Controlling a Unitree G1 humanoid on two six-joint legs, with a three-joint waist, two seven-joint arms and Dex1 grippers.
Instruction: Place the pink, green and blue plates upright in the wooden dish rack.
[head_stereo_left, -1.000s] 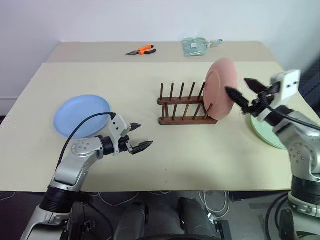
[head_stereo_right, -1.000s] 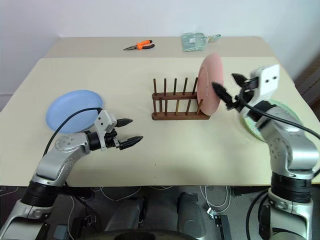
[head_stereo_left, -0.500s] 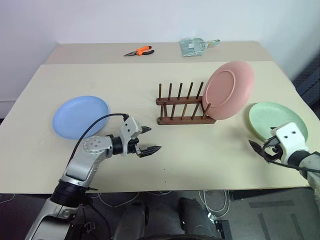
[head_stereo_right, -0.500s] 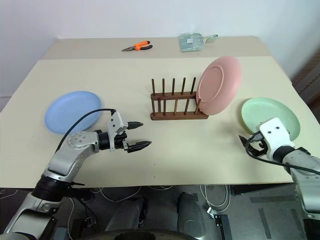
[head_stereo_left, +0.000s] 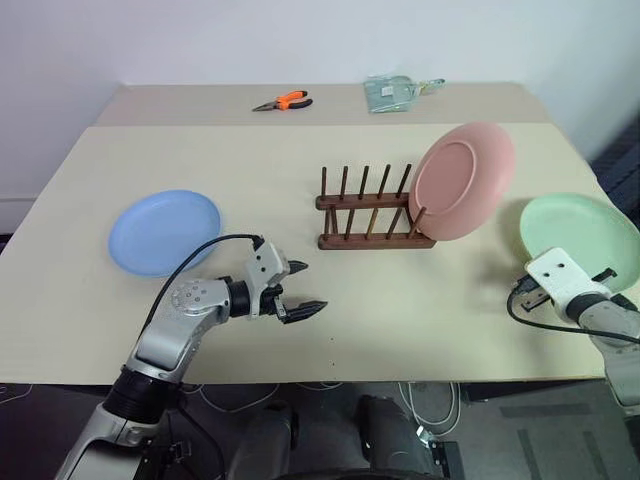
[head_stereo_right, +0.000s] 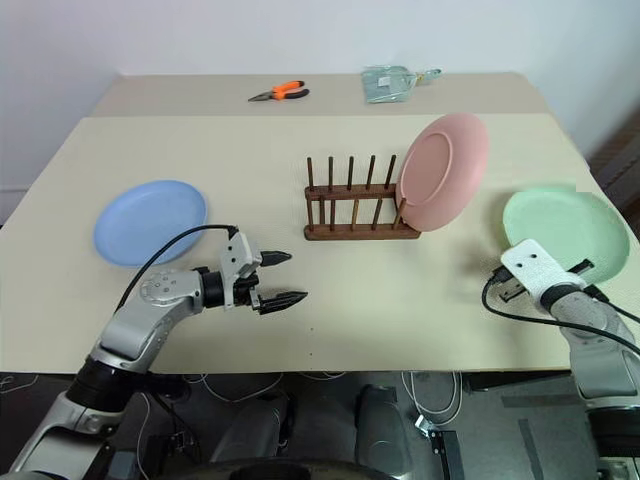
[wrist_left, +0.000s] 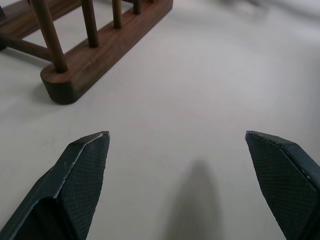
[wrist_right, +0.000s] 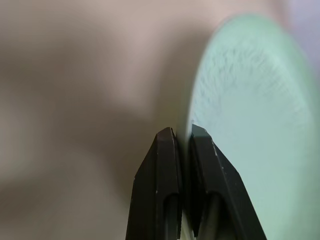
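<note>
The pink plate (head_stereo_left: 462, 182) stands upright at the right end of the wooden dish rack (head_stereo_left: 368, 213), leaning on its pegs. To the right of it, the green plate (head_stereo_left: 582, 234) is tilted. The blue plate (head_stereo_left: 165, 232) lies flat at the left. My right gripper (wrist_right: 181, 131) is shut, its tips at the green plate's near rim (wrist_right: 240, 100), and the rim is held between the fingers. Near the table's front, between the blue plate and the rack, my left gripper (head_stereo_left: 298, 290) stands open and empty. The left wrist view shows the rack's end (wrist_left: 75, 75) ahead of the left gripper (wrist_left: 175, 133).
Orange-handled pliers (head_stereo_left: 283, 100) and a clear packet (head_stereo_left: 395, 92) lie at the back of the beige table (head_stereo_left: 420, 290). The table's front edge runs just below both grippers.
My right gripper left the pink plate standing in the rack, swung down and right to the green plate's near rim, and shut. My left gripper drifted slightly right.
</note>
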